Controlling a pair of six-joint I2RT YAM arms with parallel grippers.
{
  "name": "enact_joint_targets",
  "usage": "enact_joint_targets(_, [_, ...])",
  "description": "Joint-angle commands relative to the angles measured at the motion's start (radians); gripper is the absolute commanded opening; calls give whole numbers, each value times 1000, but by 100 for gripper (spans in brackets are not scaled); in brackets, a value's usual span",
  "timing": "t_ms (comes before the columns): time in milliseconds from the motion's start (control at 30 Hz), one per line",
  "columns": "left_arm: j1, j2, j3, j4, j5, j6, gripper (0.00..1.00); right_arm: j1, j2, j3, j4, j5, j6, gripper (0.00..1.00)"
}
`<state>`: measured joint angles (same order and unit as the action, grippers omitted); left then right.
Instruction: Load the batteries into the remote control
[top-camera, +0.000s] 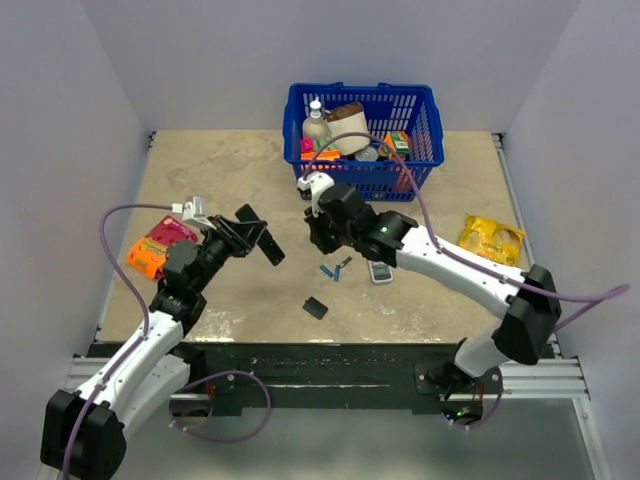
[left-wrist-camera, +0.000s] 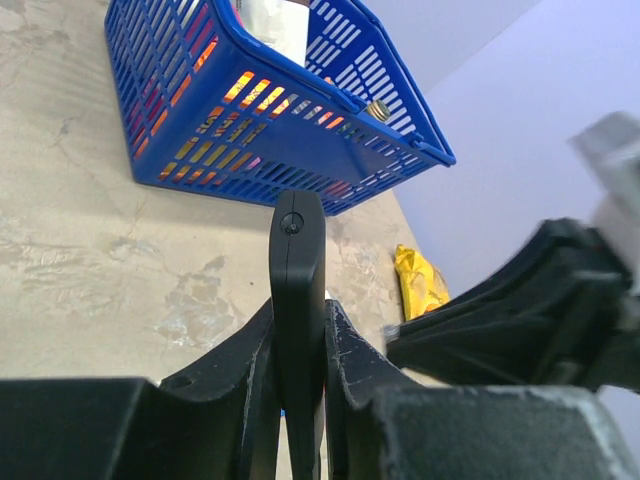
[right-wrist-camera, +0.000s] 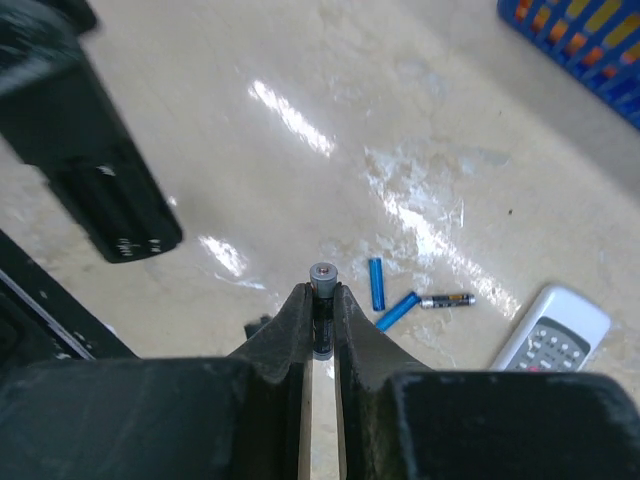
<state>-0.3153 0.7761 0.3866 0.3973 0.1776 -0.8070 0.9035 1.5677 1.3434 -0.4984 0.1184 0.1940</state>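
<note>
Here, the remote control (left-wrist-camera: 297, 250) is clamped on edge in the left gripper (left-wrist-camera: 298, 318), above the table's left-middle.
Just right of it, the right gripper (right-wrist-camera: 320, 298) pinches one battery (right-wrist-camera: 322, 272); loose batteries (right-wrist-camera: 376, 283) lie on the table beside a white-grey remote (right-wrist-camera: 550, 330), blue basket (top-camera: 420, 165) far behind.

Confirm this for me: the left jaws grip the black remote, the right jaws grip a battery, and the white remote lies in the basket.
One thing is wrong: the white remote lies on the table beside the loose batteries, not in the basket, as the right wrist view shows. The rest stands: left jaws on the black remote, right jaws on a battery.
</note>
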Motion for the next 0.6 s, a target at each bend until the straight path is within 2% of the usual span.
enact_joint_targets(0, [-2,20,-31,179,19,-118,0,6,-126,-67,197,-11,28,2])
enact_joint_targets(233, [-7,86,-58,354,36,-270,0,23,-227,-162,472,-105,79,3])
enact_joint_targets(567, [-16,158,-61,528,72,-342,0,75,-232,-214,615,-115,91,3])
